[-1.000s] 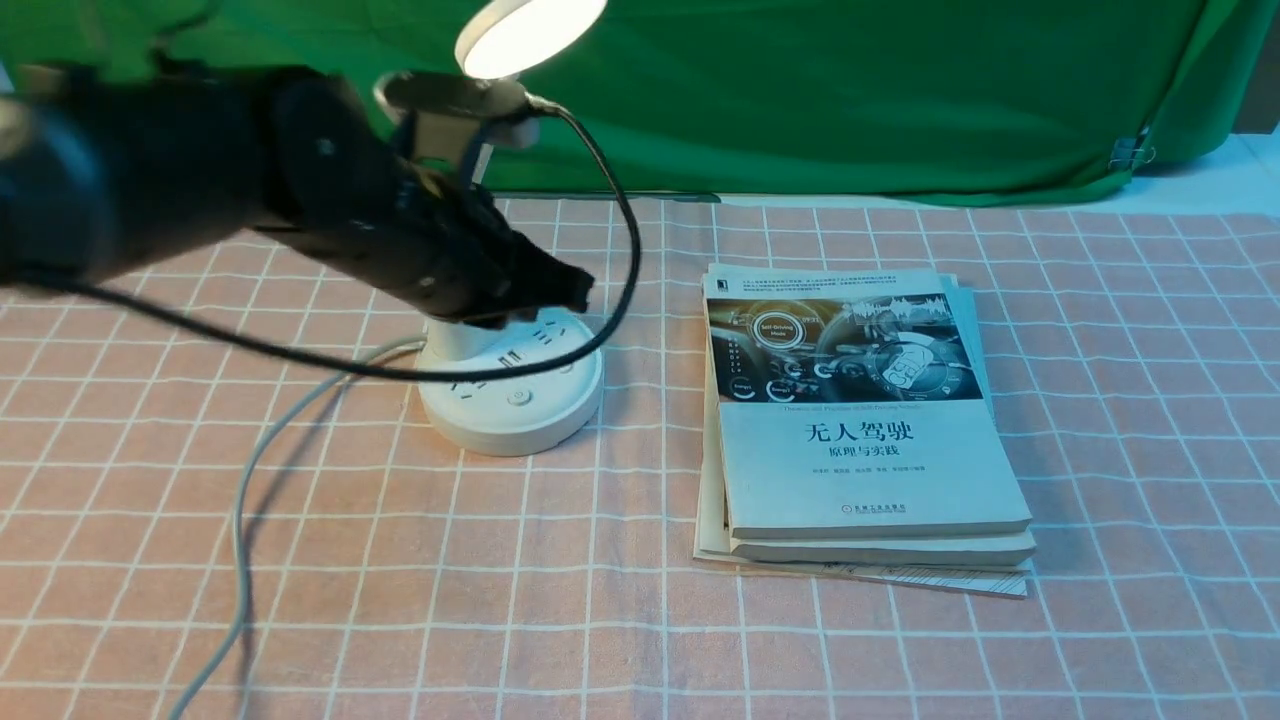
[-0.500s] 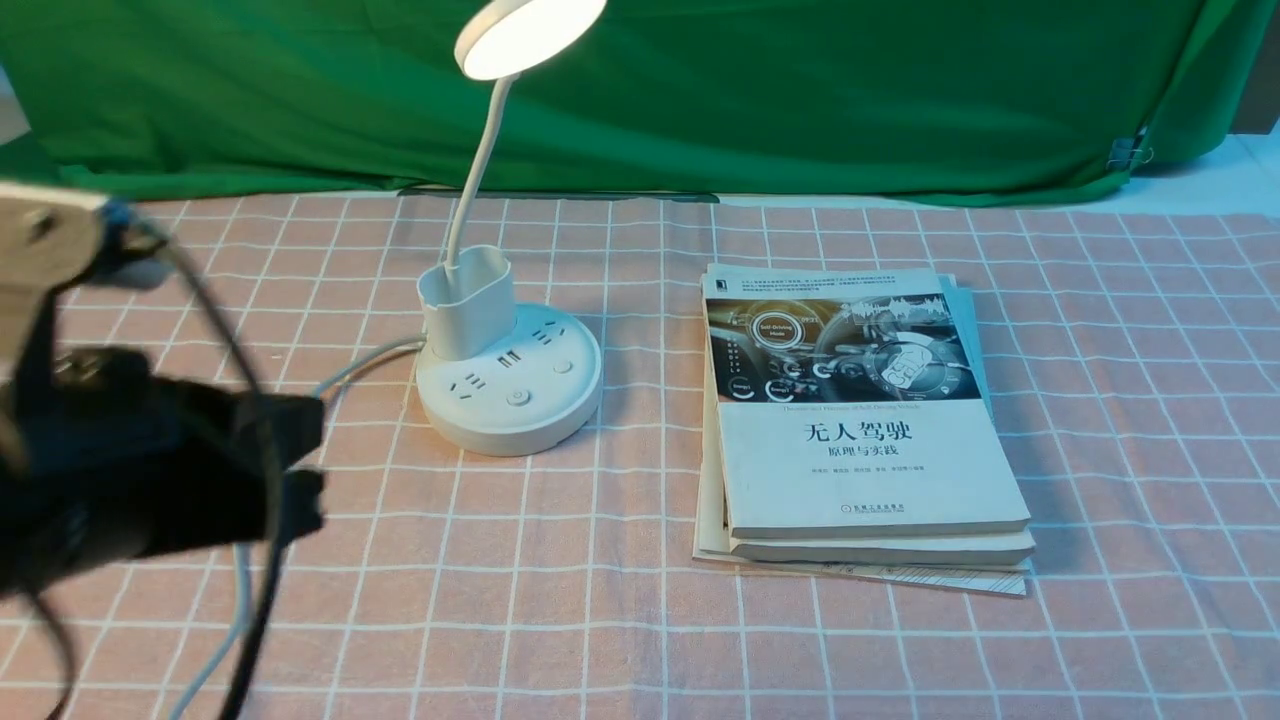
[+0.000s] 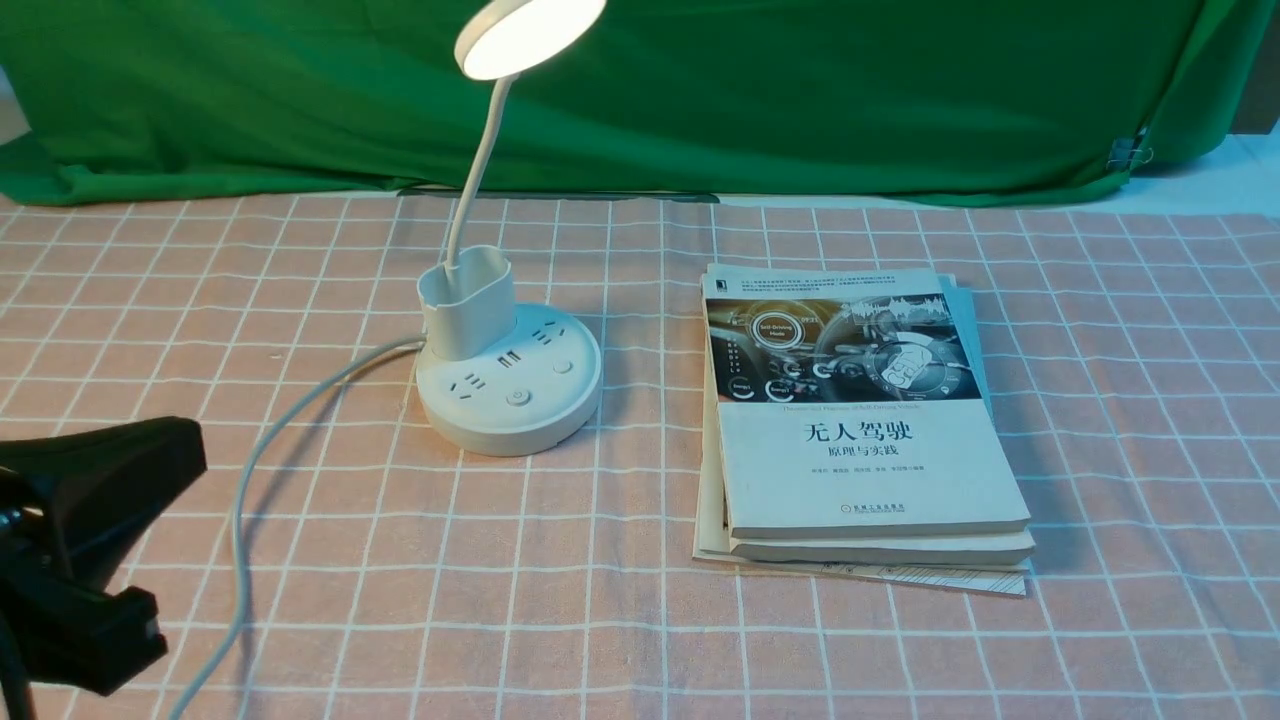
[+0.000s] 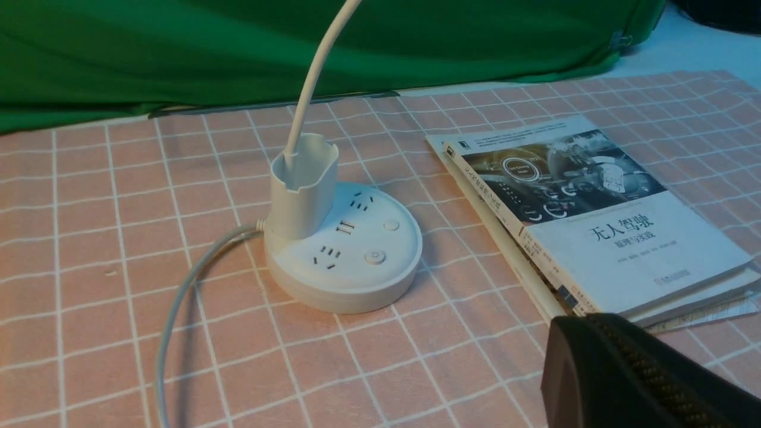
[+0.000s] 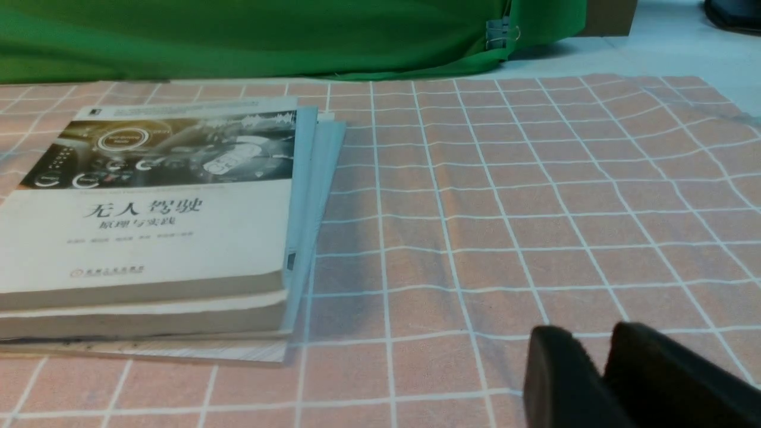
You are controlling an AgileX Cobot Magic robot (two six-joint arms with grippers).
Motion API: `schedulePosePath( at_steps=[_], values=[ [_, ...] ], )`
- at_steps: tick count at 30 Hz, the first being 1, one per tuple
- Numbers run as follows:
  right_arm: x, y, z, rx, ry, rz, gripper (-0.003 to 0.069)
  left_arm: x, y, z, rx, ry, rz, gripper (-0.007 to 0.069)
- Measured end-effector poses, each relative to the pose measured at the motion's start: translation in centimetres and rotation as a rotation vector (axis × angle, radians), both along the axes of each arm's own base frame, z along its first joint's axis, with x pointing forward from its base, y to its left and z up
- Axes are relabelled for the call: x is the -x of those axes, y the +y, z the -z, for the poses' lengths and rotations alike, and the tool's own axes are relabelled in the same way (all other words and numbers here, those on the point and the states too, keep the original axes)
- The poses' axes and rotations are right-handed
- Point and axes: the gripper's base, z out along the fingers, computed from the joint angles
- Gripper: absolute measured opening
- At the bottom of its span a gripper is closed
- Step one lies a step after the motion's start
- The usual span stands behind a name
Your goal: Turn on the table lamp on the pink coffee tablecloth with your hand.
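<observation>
The white table lamp [image 3: 510, 385] stands on the pink coffee tablecloth [image 3: 600, 620], left of centre. Its disc head [image 3: 528, 35] glows. Sockets and a round button [image 3: 517, 397] show on the base, also in the left wrist view [image 4: 374, 257]. My left gripper [image 3: 150, 470], the hand, hangs high at the near left, well apart from the lamp. In its wrist view its fingers [image 4: 571, 345] lie together, empty. My right gripper [image 5: 588, 342] is part open and empty over bare cloth right of the books; the front view does not show it.
A stack of books [image 3: 860, 420] lies right of the lamp. The lamp's grey cord [image 3: 260, 450] runs from the base toward the near left, past my left gripper. A green backdrop cloth [image 3: 800, 90] hangs along the far edge.
My left arm has pulled back from over the lamp base to the near left corner. The lamp head glows in all three front frames.
</observation>
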Motion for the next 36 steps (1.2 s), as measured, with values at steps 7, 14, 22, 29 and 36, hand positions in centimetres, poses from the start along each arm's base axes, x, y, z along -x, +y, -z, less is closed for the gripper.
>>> schedulePosePath(
  at_steps=[7,14,22,29,36],
  values=[
    [0.0,0.0,0.0,0.0,0.0,0.0,0.0184,-0.1,0.6,0.7,-0.121,-0.16,-0.024,0.0001],
    [0.0,0.0,0.0,0.0,0.0,0.0,0.0185,1.6,2.6,4.6,-0.147,-0.429,-0.168,0.0001],
    [0.0,0.0,0.0,0.0,0.0,0.0,0.0201,3.5,4.8,10.1,-0.082,-0.394,-0.44,0.0001],
    [0.0,0.0,0.0,0.0,0.0,0.0,0.0213,4.1,5.2,12.0,0.076,-0.25,-0.547,0.0001],
    [0.0,0.0,0.0,0.0,-0.001,0.0,0.0221,4.2,4.7,12.9,0.058,-0.15,-0.467,0.0001]
  ],
)
